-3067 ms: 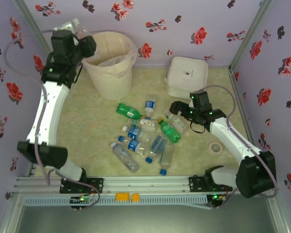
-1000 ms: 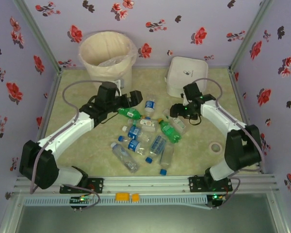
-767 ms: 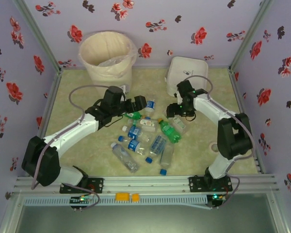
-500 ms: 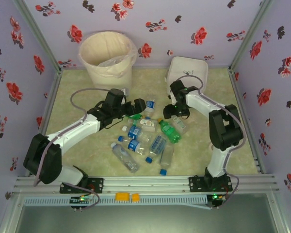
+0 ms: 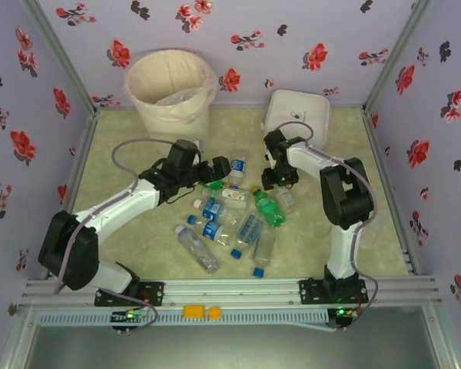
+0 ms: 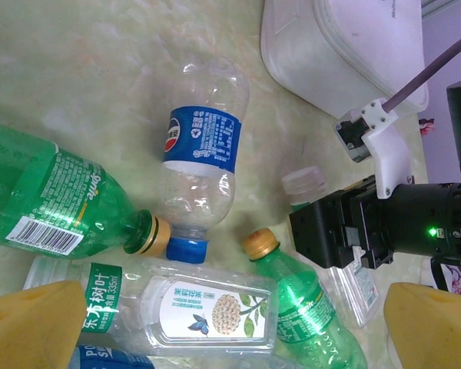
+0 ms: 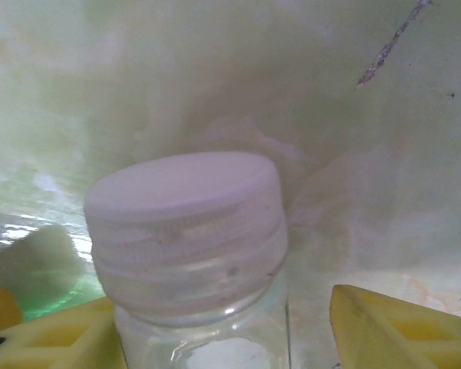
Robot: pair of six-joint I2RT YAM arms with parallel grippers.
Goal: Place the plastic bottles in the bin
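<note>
Several plastic bottles (image 5: 230, 219), clear and green, lie heaped mid-table. The bin (image 5: 173, 127) stands at the back left. My left gripper (image 5: 217, 167) hovers open over the heap's far edge. Between its yellow fingertips (image 6: 38, 327) lie a flat clear bottle with a flower label (image 6: 177, 307) and a gold-capped green bottle (image 6: 311, 311). A blue-label bottle (image 6: 203, 142) lies beyond them. My right gripper (image 5: 280, 182) straddles a clear white-capped bottle (image 7: 188, 223). Its left finger (image 7: 54, 338) is at the bottle. Its right finger (image 7: 399, 330) stands a gap away.
A flat white lidded box (image 5: 296, 115) sits at the back right, just behind the right gripper. A roll of tape (image 5: 339, 233) lies on the table's right side. Flowered walls close in three sides.
The left arm came down from the bin to the heap and has held still lately. The right arm came down over the white-capped bottle while its jaws narrowed.
</note>
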